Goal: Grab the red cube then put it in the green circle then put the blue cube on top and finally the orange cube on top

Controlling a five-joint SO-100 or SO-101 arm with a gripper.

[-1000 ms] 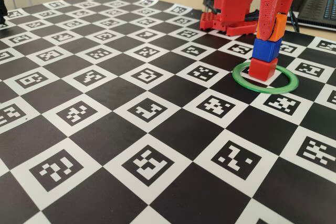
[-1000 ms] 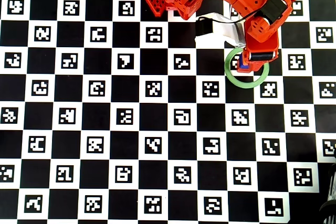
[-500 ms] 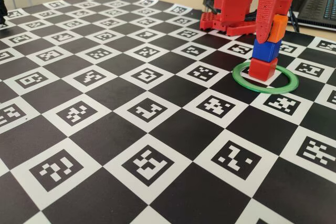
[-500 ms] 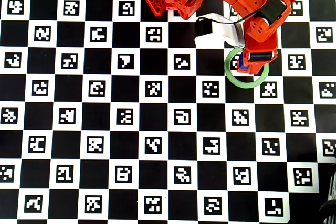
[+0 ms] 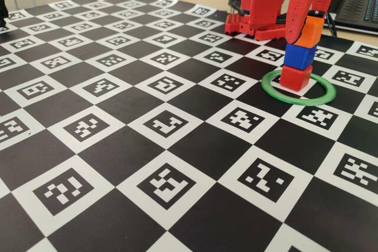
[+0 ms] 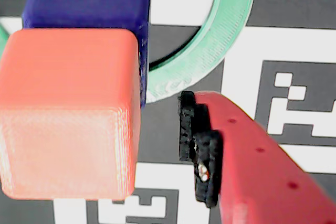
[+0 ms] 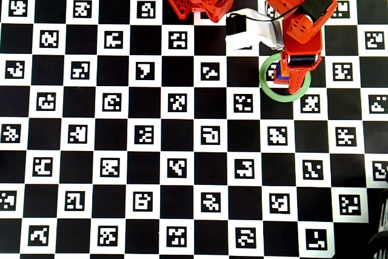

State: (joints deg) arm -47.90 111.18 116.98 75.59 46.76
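Red printed two-finger gripper [image 5: 302, 25] sits at the upper right of the fixed view, beside the small matte orange plastic cube [image 5: 309, 30]; its fingers stand apart, and in the wrist view a clear gap separates the orange cube [image 6: 68, 114] from the red finger with its black pad [image 6: 199, 148]; the other finger is out of sight there. Below the orange cube comes the small deep-blue plastic cube [image 5: 299, 56], then the small matte red plastic cube [image 5: 295, 77], stacked in one column inside the thin translucent green plastic ring [image 5: 298, 87], right of centre in the upper half of the fixed view; all rest on the black-and-white checkered marker board [image 5: 147, 146].
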